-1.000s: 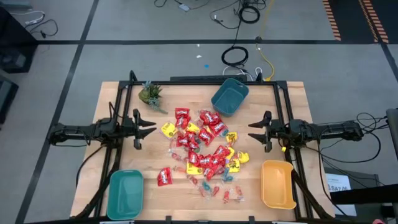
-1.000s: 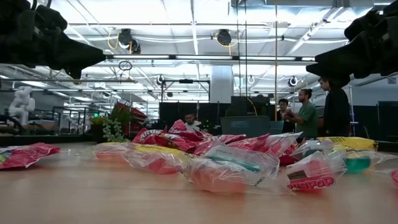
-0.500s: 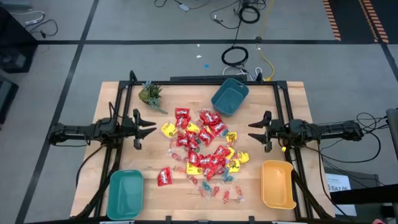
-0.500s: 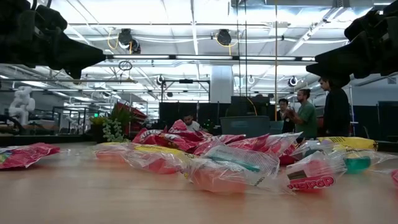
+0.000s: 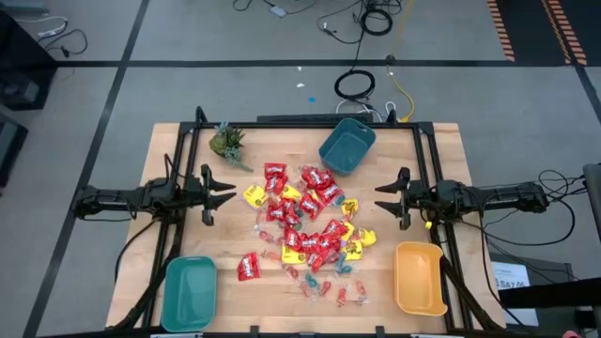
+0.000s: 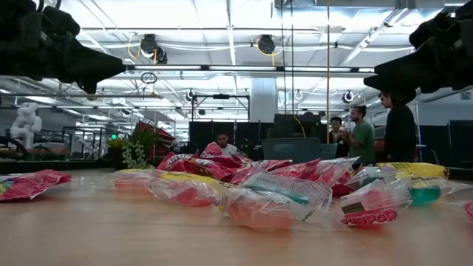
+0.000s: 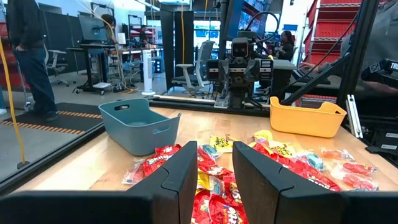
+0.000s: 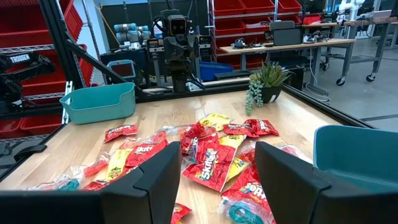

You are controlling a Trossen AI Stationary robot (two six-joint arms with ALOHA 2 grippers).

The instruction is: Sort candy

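Yellow bin hiding the table edge behind it, teal bin cut off at the frame edge, twist-wrapped candies too small to read (colours only).

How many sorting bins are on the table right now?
3: a dark teal bin at the far edge, a green bin at the near-left corner, and a yellow bin at the near-right corner. None looks hidden.

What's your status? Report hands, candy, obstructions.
Left hand open, empty, table's left edge. Right hand open, empty, right edge. Candy piled mid-table, unsorted. Nothing blocking.
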